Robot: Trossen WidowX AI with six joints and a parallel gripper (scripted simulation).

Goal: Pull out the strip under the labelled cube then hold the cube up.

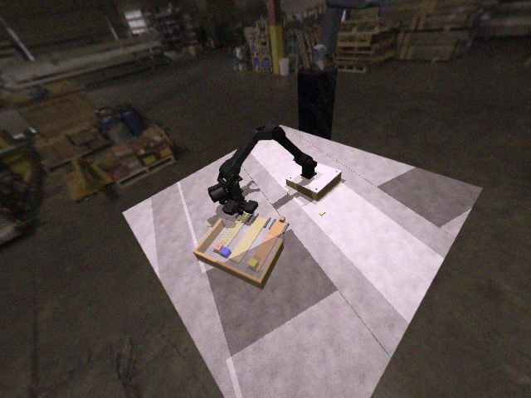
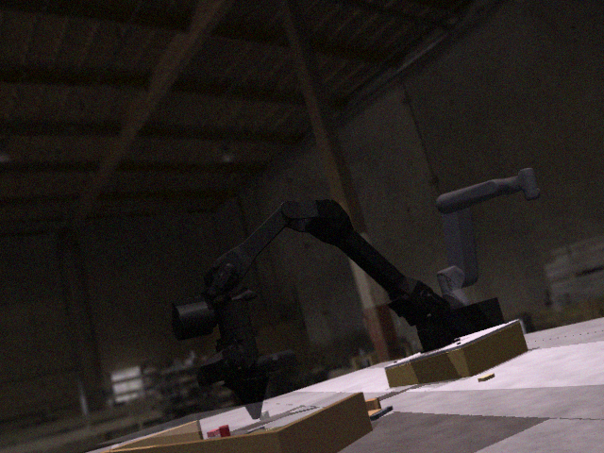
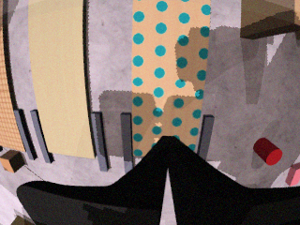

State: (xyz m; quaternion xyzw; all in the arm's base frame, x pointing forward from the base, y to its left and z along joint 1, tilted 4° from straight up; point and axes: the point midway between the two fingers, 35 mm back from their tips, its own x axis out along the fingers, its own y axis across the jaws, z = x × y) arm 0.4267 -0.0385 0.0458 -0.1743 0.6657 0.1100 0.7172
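Note:
A pink cube (image 1: 217,247) with a small dark mark sits on the far end of the teal-dotted strip (image 1: 231,233) (image 3: 160,52). A blue cube (image 1: 225,251) is close beside it. A plain cream strip (image 1: 250,238) (image 3: 58,84) lies in the middle. An orange strip (image 1: 269,240) (image 3: 5,112) with a fine grid lies on the other side and bears a yellow cube (image 1: 253,262). My gripper (image 2: 256,414) (image 3: 168,142) is shut and empty, fingers pointing down above the near end of the dotted strip. The fingertips hide part of that end in the wrist view.
A wooden tray wall (image 1: 228,269) (image 2: 327,424) surrounds the strips on three sides. Dark rails (image 3: 205,138) flank their near ends. An orange block (image 1: 281,219) (image 3: 12,160) lies by the orange strip's near end. A red cylinder (image 3: 268,151) and a pink block (image 3: 294,175) lie outside the tray.

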